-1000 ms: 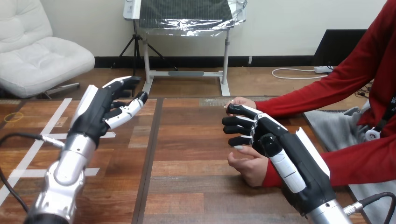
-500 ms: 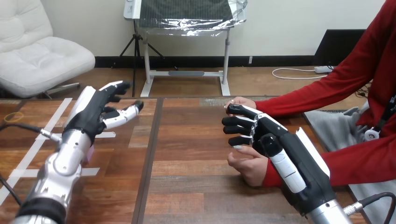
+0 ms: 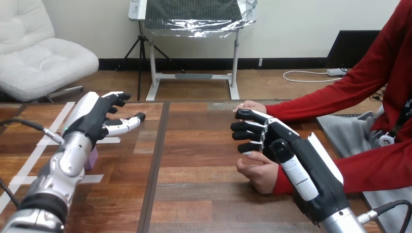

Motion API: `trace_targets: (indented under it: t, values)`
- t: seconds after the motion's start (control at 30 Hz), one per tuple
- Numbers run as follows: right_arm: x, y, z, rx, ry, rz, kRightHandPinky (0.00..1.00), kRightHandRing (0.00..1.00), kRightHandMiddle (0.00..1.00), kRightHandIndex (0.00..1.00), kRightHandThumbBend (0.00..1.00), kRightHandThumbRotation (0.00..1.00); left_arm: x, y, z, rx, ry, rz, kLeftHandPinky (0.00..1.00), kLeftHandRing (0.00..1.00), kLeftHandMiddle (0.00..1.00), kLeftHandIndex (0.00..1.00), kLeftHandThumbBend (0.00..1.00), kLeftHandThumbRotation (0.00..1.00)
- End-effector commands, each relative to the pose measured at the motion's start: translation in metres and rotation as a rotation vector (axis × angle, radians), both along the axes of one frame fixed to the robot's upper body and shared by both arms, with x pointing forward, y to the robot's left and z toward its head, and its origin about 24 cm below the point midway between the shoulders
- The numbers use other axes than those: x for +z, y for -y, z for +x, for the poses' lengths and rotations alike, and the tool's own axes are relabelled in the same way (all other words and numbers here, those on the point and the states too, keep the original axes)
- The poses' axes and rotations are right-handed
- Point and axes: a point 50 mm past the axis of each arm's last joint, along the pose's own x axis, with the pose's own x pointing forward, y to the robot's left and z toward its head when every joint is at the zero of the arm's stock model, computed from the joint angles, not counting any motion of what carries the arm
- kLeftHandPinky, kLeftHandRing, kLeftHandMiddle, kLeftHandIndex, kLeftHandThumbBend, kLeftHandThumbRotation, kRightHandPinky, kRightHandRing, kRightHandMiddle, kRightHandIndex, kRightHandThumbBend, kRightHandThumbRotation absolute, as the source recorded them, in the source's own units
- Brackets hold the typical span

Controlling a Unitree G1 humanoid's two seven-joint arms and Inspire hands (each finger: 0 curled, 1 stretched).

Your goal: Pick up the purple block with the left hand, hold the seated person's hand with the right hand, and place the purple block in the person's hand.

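Small purple block (image 3: 91, 158) on the table (image 3: 194, 194) at left, partly hidden, person's nearer hand (image 3: 257, 171) loosely curled, well apart.

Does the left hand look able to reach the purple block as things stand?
Probably yes: the purple block lies free beside the left forearm; the open left hand hangs just past it.

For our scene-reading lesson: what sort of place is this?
Probably a robot test bench: a wooden table marked with white tape strips, a small purple block on it, and the robot's black-and-white right hand close to a person's hand.
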Motion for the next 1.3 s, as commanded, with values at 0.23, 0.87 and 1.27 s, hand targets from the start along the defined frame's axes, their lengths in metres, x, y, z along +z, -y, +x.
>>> trace_targets:
  t: [0.23, 0.87, 1.27]
  values:
    - [0.023, -0.001, 0.006, 0.009, 0.112, 0.007, 0.69, 0.76, 0.78, 0.82, 0.81, 0.93, 0.046, -0.005, 0.026, 0.030, 0.080, 0.082, 0.74, 0.85, 0.86, 0.85, 0.56, 0.42]
    - [0.023, -0.002, 0.006, 0.012, 0.116, 0.007, 0.70, 0.76, 0.77, 0.81, 0.81, 0.93, 0.041, -0.010, 0.025, 0.079, 0.026, 0.186, 0.76, 0.85, 0.87, 0.86, 0.56, 0.41]
    - [0.023, -0.001, 0.007, 0.014, 0.114, 0.005, 0.70, 0.75, 0.76, 0.81, 0.81, 0.93, 0.034, -0.013, 0.023, 0.167, -0.029, 0.329, 0.71, 0.81, 0.83, 0.83, 0.62, 0.39]
